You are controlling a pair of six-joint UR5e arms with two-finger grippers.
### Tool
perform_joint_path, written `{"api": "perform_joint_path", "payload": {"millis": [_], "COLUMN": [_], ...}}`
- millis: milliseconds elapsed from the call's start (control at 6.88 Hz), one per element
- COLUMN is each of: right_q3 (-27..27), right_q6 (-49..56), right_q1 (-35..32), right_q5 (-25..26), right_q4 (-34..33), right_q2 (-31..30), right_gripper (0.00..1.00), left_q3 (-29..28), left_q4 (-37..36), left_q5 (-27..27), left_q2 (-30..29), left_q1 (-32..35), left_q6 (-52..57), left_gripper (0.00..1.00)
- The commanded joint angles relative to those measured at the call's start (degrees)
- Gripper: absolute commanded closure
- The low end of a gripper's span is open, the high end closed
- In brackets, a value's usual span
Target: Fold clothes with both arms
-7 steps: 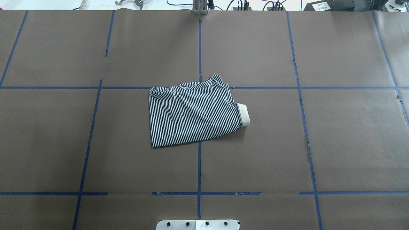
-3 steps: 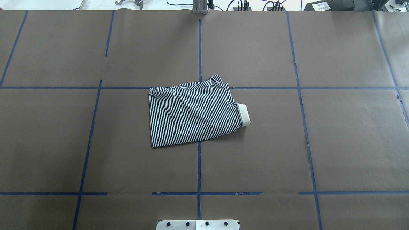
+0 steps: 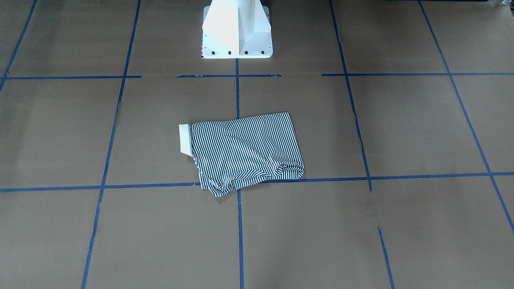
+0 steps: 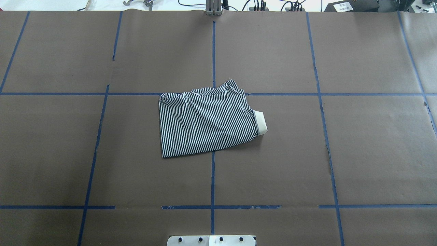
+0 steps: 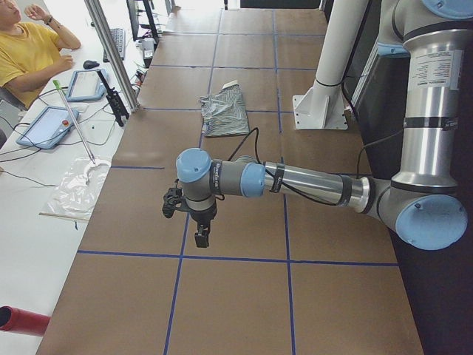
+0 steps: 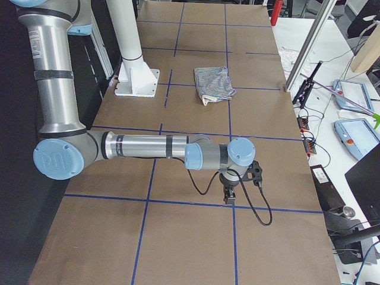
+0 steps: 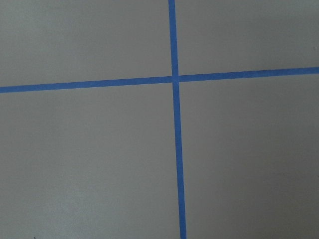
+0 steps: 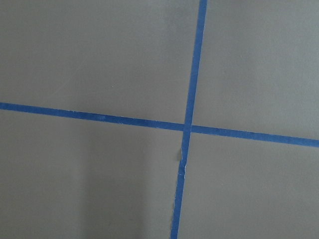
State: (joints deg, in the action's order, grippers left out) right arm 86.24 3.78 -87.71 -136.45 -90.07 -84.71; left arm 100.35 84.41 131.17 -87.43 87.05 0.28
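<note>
The clothes are one navy-and-white striped shirt (image 4: 206, 121), folded into a rough rectangle at the table's middle, with its cream collar (image 4: 261, 122) poking out on the right of the overhead view. The shirt (image 3: 245, 150) lies alone, with no arm near it. In the exterior left view my left gripper (image 5: 201, 235) hangs over bare brown paper, far from the shirt (image 5: 224, 111). In the exterior right view my right gripper (image 6: 229, 199) hangs likewise at the opposite end, away from the shirt (image 6: 214, 83). I cannot tell whether either is open or shut. Both wrist views show only paper and blue tape.
The white pedestal base (image 3: 237, 28) stands at the robot's side of the table. Blue tape lines (image 4: 213, 177) grid the brown paper. A seated person (image 5: 26, 52), tablets (image 5: 48, 126) and cables sit beyond the far table edge, beside a metal post (image 5: 111, 52).
</note>
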Motion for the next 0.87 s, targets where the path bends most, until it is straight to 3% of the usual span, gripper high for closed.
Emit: {"api": "perform_joint_path", "payload": {"millis": [0,145,727], "right_q3": [0.2,0.1,0.2], "right_q6": [0.3,0.3,-0.1], "right_q1": [0.2,0.2,0.2], "right_q5": [0.0,0.0,0.0], "right_q4": [0.1,0.1,0.2], "right_q2": [0.6,0.7,0.7], "right_gripper": [0.00,0.00,0.00], "left_q3": [-0.9,-2.7,-3.4], "left_q4": [3.6,3.6,3.7], "left_q5": [0.1,0.3,0.7], "left_q2": [0.6,-0.4,-0.9], "left_q1": [0.7,2.1,2.2], "left_q6": [2.2,7.1,7.6], "left_gripper": [0.00,0.00,0.00]}}
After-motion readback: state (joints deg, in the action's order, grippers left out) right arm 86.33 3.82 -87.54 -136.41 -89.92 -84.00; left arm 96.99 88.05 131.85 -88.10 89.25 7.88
